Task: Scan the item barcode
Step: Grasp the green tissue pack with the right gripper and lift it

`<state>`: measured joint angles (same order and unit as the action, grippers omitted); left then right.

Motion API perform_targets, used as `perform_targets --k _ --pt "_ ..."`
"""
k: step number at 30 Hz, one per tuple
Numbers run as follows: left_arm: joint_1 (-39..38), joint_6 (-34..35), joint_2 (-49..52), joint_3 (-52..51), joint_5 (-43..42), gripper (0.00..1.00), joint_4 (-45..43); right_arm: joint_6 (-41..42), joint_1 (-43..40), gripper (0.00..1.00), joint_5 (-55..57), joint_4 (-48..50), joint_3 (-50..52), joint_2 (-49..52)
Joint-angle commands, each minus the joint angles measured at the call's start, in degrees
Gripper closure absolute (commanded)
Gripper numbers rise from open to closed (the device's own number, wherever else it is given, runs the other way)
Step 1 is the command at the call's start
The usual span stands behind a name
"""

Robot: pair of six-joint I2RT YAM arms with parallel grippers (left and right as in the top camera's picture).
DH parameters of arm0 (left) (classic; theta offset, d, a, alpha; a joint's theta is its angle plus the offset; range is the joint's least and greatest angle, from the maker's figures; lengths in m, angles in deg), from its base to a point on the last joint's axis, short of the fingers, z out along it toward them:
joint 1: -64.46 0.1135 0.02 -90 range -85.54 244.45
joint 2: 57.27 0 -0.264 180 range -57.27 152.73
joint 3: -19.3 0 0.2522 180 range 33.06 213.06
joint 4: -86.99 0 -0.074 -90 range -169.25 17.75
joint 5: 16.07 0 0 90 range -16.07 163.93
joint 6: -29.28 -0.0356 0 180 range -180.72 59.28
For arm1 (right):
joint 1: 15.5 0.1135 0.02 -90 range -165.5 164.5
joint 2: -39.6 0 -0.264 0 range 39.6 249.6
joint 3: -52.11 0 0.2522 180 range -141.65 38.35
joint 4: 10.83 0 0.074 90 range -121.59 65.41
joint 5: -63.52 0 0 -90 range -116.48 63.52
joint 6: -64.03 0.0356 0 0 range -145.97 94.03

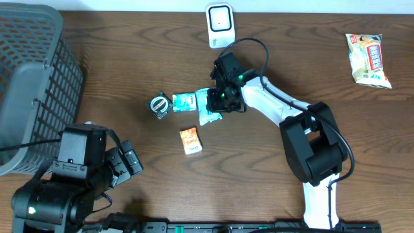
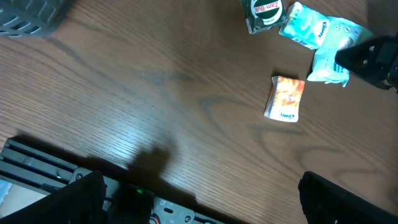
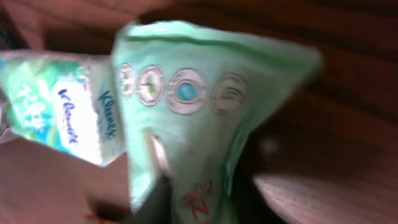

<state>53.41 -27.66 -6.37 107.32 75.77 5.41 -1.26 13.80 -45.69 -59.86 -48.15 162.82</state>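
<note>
A: Right gripper [image 1: 218,98], what's it doing?
B: Jaws closed in on the pale mint-green crinkly plastic packet [image 1: 207,117], centre of the overhead frame. The packet is puckered between the fingers in the wrist view.
A: Left gripper [image 2: 202,180]?
B: Spread wide, holding nothing, lower left of overhead above the brown wooden table [image 1: 259,194].
A: Neighbours?
B: Teal Kleenex tissue pack [image 1: 184,101] is against the packet's left side. Square Zam-Buk box [image 1: 160,105] is further left, orange foil sachet [image 1: 190,140] below and apart. White boxy barcode scanner [image 1: 220,24] sits top centre, well apart from the packet.
</note>
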Motion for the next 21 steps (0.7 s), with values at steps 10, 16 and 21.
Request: perform_targets --k 10,16,21 --pt "0.0 0.2 0.0 0.0 0.3 0.02 0.2 -1.7 -2.8 0.99 0.7 -6.4 0.9 -3.1" --pt "0.0 0.2 0.0 0.0 0.3 0.03 0.2 -2.7 -2.8 0.99 1.3 -8.2 0.9 -7.6" --pt "0.0 0.3 0.0 0.0 0.3 0.02 0.2 -2.6 -1.4 0.99 5.7 -8.9 0.9 -9.7"
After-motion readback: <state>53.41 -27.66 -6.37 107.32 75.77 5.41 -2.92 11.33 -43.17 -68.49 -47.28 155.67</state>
